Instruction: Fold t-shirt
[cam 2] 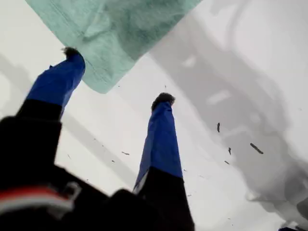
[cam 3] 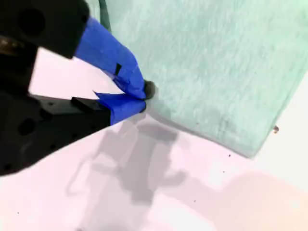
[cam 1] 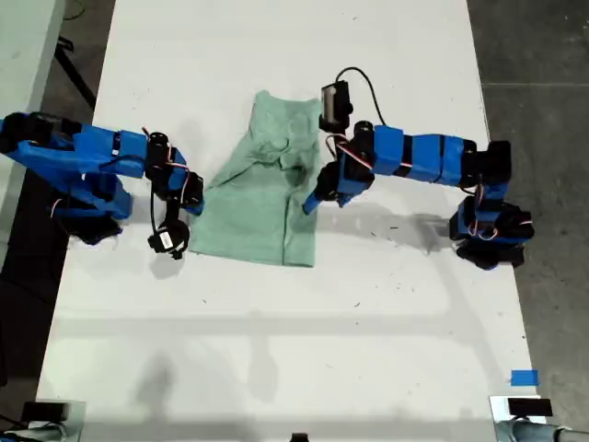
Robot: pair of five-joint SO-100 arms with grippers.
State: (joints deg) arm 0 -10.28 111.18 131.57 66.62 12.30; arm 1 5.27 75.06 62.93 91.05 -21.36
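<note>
My first pincer [cam 2: 115, 77] gaping empty beside pale mint-green soft t-shirt [cam 1: 267, 184] corner; my second pincer [cam 3: 139, 98] pinching its edge.

A: How does my first gripper [cam 2: 118, 74] stand?
B: Jaws wide apart and holding nothing, with the blue fingers [cam 2: 161, 139] pointing down. Its arm [cam 1: 414, 157] reaches in from the exterior view's right, elbow bent.
A: And my second gripper [cam 3: 142, 96]?
B: Jaws closed tip to tip, pinching the edge of the t-shirt [cam 3: 202, 62]. Its arm [cam 1: 92, 157] stretches in low from the exterior view's left.
</note>
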